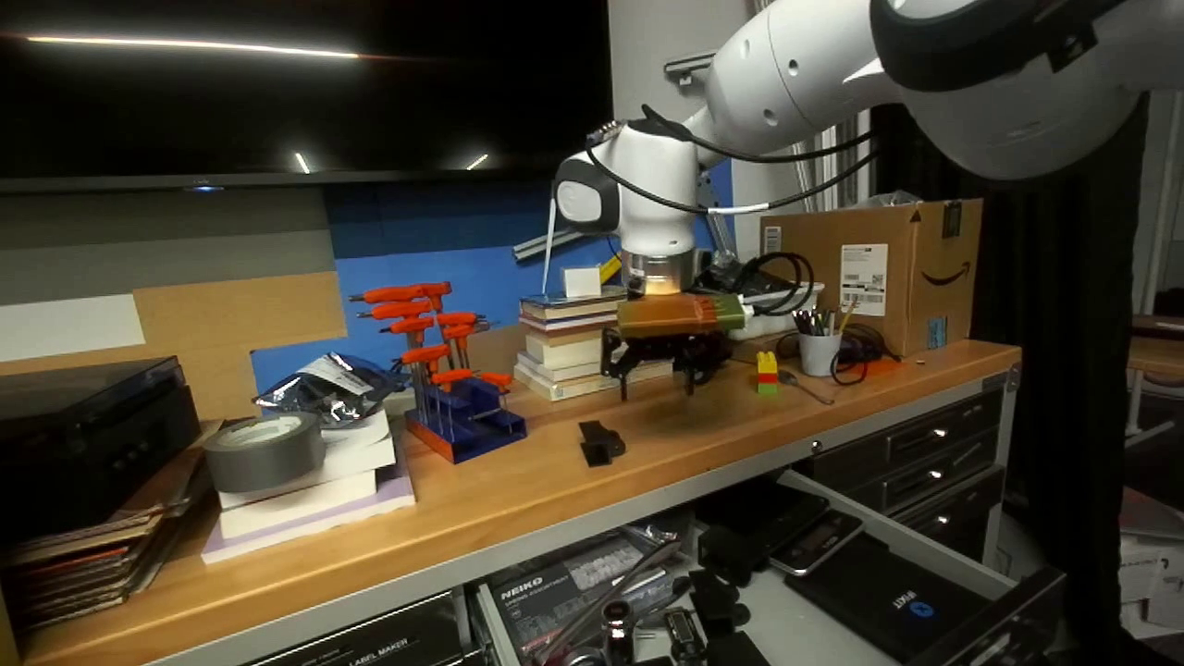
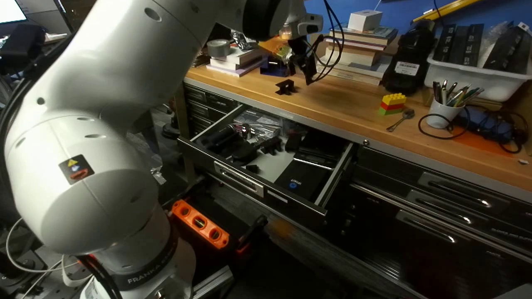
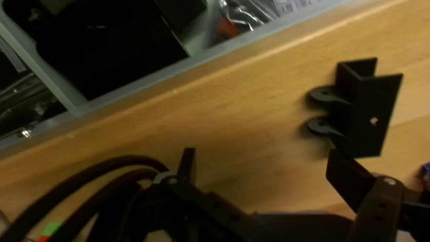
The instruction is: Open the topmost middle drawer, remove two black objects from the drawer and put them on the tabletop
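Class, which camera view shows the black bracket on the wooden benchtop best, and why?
The wrist view: the black bracket appears largest there, its two rounded tabs and a small hole visible. Both exterior views show it small, its details hard to make out.

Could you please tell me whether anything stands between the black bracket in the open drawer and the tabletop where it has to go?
Nothing visible lies over the black bracket in the open drawer. Only the front edge of the tabletop, set above the drawer, stands between, so the bracket would probably need lifting over it.
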`<state>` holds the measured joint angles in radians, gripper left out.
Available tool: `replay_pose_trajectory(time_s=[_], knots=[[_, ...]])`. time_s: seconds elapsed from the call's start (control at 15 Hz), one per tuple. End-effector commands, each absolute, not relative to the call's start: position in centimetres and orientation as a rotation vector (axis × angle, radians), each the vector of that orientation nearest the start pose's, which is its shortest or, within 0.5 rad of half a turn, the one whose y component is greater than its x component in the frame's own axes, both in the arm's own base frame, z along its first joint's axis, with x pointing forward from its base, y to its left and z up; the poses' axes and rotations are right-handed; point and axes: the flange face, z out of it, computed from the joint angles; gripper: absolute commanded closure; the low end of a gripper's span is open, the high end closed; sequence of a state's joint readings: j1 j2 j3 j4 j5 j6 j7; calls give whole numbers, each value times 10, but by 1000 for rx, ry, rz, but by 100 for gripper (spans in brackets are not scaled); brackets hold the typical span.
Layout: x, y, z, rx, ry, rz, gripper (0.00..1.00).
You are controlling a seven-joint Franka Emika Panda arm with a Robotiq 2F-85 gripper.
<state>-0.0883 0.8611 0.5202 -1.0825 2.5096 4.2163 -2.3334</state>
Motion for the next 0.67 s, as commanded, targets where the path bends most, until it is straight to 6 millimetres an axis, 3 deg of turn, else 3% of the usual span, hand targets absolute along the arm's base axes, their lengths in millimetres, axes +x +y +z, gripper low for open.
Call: replay_pose_trajectory(time_s=[0.0,0.33,0.47,0.6], knots=[[576,62,314,-3186,489,-261,0],[521,49,289,-3210,425,-12,0],[504,47,283,-3198,382,62,0],[500,50,284,-3168,347,91,0]])
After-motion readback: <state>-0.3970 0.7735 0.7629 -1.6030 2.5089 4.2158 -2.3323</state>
